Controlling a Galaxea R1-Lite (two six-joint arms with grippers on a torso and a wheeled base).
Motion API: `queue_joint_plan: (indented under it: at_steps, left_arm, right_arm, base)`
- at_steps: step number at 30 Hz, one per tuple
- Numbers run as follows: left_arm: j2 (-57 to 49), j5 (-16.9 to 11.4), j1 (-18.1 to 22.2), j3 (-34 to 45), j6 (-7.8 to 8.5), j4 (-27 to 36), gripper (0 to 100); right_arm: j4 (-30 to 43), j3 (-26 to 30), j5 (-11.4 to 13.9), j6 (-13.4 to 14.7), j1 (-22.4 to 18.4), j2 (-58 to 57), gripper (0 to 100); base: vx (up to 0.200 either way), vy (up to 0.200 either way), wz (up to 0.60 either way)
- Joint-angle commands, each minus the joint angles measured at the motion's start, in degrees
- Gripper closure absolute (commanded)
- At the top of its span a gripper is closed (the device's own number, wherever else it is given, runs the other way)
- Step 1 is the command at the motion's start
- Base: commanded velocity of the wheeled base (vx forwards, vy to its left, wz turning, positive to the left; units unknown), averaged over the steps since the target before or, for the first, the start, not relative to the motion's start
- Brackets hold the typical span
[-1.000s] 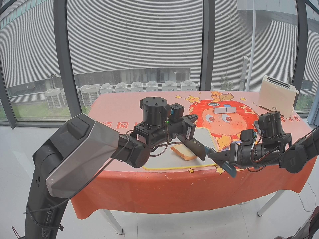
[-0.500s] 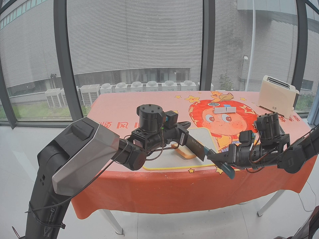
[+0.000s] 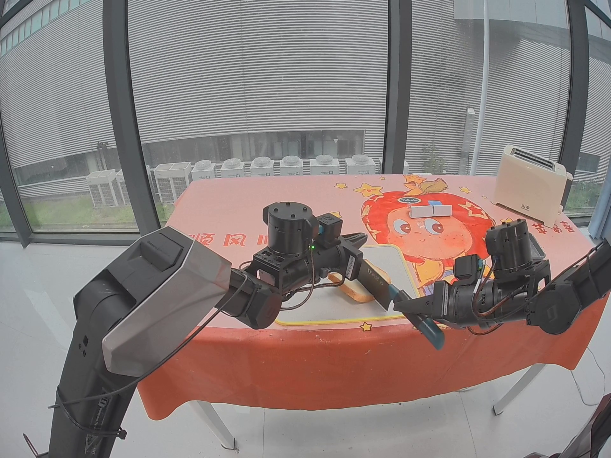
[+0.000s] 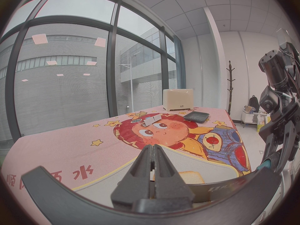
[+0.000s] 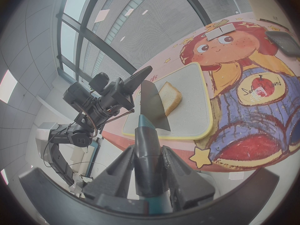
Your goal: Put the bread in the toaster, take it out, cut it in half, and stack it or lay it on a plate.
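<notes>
Bread [image 3: 356, 292]: one slice, lying flat on the cutting board [image 3: 315, 310], which sits at the table's [image 3: 254, 364] front edge, near the middle.
Left end effector [image 4: 153, 149]: fingers pressed together, holding nothing; it hangs just above the slice's left part, and the bread shows right past the fingertips. Contact cannot be told.
Right end effector [image 5: 149, 160]: pinching the teal handle of the knife [image 3: 377, 282], out past the table's front edge.
Knife blade: edge down, pointing over the board toward the left end effector and standing at the slice's right side; whether it touches the bread cannot be told.
Toaster [image 3: 531, 182]: upright at the table's back right corner.
Plate [image 4: 196, 116]: a dark tray, just before the toaster, well apart from the board.
</notes>
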Motion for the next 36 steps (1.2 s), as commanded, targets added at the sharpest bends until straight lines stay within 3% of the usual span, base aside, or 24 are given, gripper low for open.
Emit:
queue_joint_plan:
  at_steps: [1, 10, 16, 36]
  left_arm:
    - [-0.03, 0.01, -0.02, 0.12, -0.02, 0.01, 100]
    - [1.55, 0.01, 0.07, 0.82, 0.06, -0.07, 100]
    - [2.78, 0.09, 0.07, 0.82, 0.06, -0.07, 100]
    - [-0.38, 0.09, -0.54, 0.91, -0.02, -0.43, 100]
  right_arm:
    - [0.11, -0.06, -0.13, 0.05, -0.02, 0.56, 100]
    - [0.02, -0.32, -0.13, 0.31, -0.38, -0.58, 100]
    - [-4.46, 0.29, -0.22, 0.58, -0.29, -0.32, 100]
    - [-4.46, 1.35, -0.3, 0.31, -0.38, 2.94, 100]
  base:
    - [0.0, 0.0, 0.0]
    - [0.0, 0.0, 0.0]
    - [0.0, 0.0, 0.0]
    - [0.0, 0.0, 0.0]
